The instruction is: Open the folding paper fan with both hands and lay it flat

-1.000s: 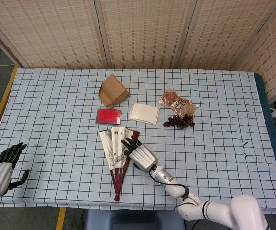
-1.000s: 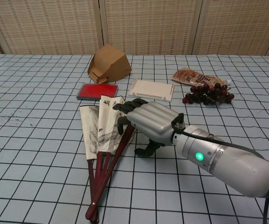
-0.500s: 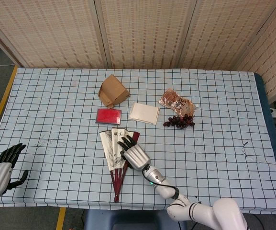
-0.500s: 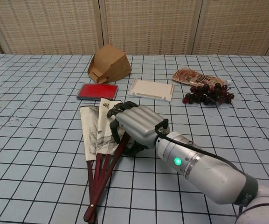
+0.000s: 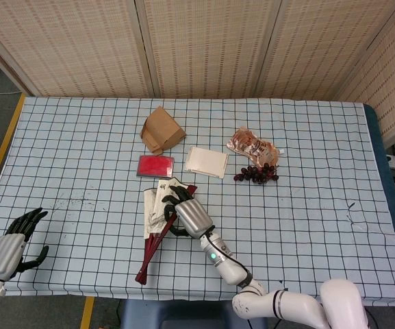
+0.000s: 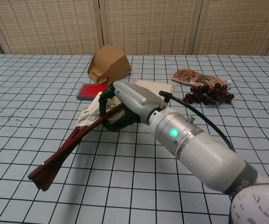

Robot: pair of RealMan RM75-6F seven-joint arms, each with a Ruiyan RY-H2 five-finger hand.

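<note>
My right hand grips the folding paper fan by its upper part, at the paper and the outer rib, above the near-centre table. Paper tears easily (light, too). Left hand hangs open, clear.

The fan is lifted off the table, near the front edge, left of centre, with the right hand on its upper part. Behind it sit a flat pad and a box, side by side. The paper bag stands behind the pad; a packet and grapes lie right of the box. The left hand is off the front left corner
</note>
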